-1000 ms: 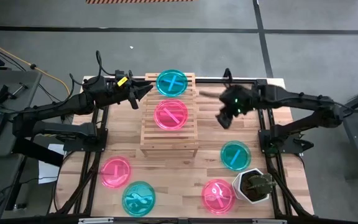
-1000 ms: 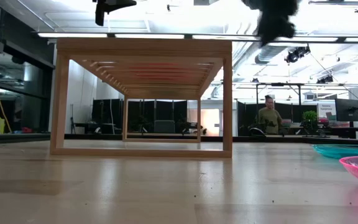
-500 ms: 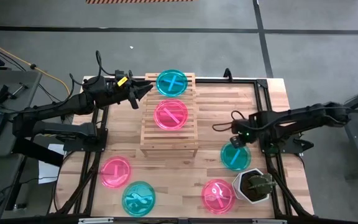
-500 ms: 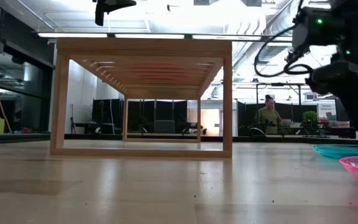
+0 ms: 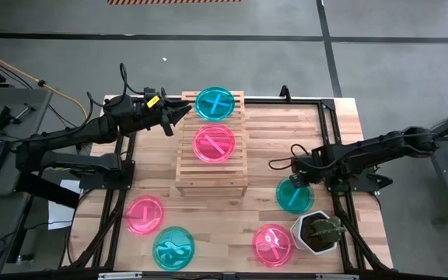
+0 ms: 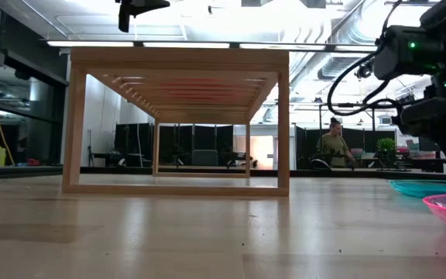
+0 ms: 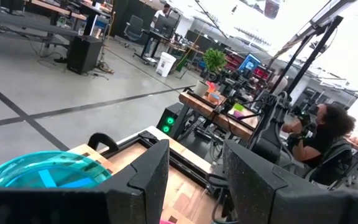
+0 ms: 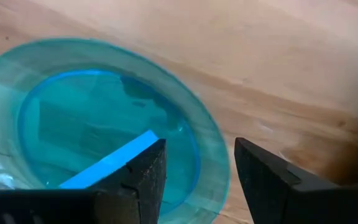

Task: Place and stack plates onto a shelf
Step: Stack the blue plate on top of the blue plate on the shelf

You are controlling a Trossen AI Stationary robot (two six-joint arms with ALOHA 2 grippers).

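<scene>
The wooden slatted shelf (image 5: 212, 144) stands mid-table and carries a teal plate (image 5: 215, 103) at its far end and a pink plate (image 5: 214, 143) in its middle. On the table lie a teal plate (image 5: 294, 196) on the right, a pink plate (image 5: 273, 243), another pink plate (image 5: 145, 215) and a teal plate (image 5: 173, 247). My right gripper (image 8: 197, 168) is open, low over the right teal plate's far rim (image 8: 219, 168), with one finger to each side of it. My left gripper (image 7: 194, 180) is open and hovers beside the shelf's far left corner (image 5: 181, 113). My right gripper comes from above at the right teal plate's rim (image 8: 216, 186). One finger (image 8: 145, 174) is over the bowl and the other (image 8: 263, 180) is outside it. I cannot tell whether either finger touches the plate, which lies flat on the table.
A white plant pot (image 5: 317, 232) stands just near-side of the right teal plate, beside the pink plate. Black frame rails (image 5: 329, 148) run along the table's sides. Bare wood (image 5: 278, 132) lies between the shelf and the right arm. A person sits far back in the room (image 6: 335, 143).
My right arm has swung from beside the shelf's right side toward the table's near edge and come down over the right teal plate. It moved fast at first, then crept in the last half second. The left arm and all plates have kept still.
</scene>
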